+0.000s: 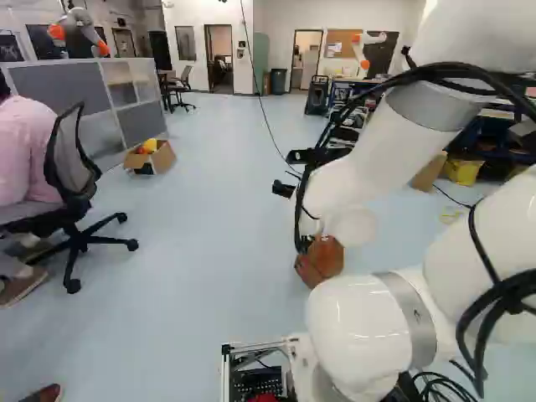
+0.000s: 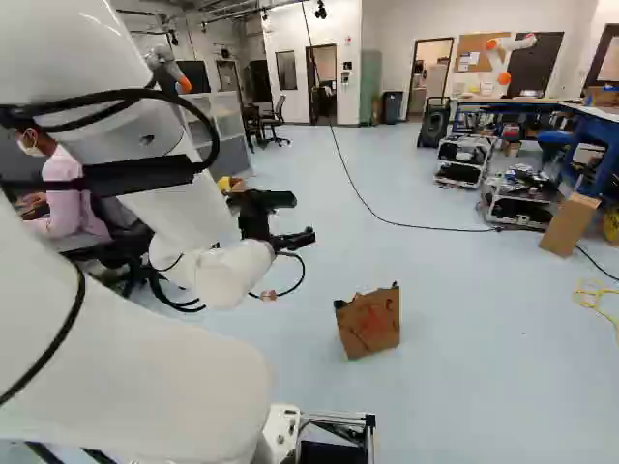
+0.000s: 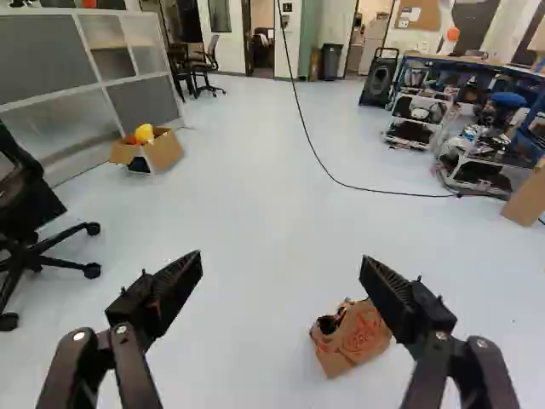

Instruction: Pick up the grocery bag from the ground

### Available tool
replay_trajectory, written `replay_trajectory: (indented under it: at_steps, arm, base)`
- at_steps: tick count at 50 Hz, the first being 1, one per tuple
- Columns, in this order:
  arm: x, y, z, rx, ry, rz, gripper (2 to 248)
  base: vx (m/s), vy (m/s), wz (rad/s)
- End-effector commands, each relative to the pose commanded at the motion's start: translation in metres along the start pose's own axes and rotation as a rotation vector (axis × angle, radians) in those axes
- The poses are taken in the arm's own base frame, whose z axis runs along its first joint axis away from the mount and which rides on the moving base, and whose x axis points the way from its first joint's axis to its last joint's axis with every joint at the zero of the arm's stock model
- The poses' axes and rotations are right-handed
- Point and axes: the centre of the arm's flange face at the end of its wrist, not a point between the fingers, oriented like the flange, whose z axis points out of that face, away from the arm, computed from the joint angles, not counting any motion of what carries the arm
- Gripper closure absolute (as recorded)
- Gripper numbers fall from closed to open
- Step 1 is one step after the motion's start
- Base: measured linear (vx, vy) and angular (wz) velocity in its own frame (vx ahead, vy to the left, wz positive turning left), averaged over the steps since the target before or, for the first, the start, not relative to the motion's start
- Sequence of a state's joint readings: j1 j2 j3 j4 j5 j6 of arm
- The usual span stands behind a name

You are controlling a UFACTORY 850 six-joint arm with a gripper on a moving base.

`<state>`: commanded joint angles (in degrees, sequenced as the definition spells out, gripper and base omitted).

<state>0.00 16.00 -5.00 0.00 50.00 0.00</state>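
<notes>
Standing wide apart, the fingers [image 3: 174, 290] grip nothing; the paper bag [image 3: 358, 342] sits off-centre on the floor [image 3: 255, 213] ahead; descending uncentred (my worry) could crush or topple it.

No text or number can be read. The bag [image 3: 337, 361] bears red print [image 3: 364, 331], too unclear to make out; the sheets [image 2: 471, 58] on the board [image 2: 483, 66] are too small to read.
</notes>
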Motion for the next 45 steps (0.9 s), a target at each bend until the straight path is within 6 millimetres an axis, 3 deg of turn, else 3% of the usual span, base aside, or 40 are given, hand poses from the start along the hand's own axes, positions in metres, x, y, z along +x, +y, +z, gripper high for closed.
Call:
replay_trajectory:
  at_steps: [20,45]
  arm:
    - [0.006,0.000,0.012,0.000,-0.006,0.000,3]
    - [0.026,0.010,0.075,-0.043,-0.100,0.027,3]
  base:
    - [0.000,0.000,0.000]
    - [0.000,0.000,0.000]
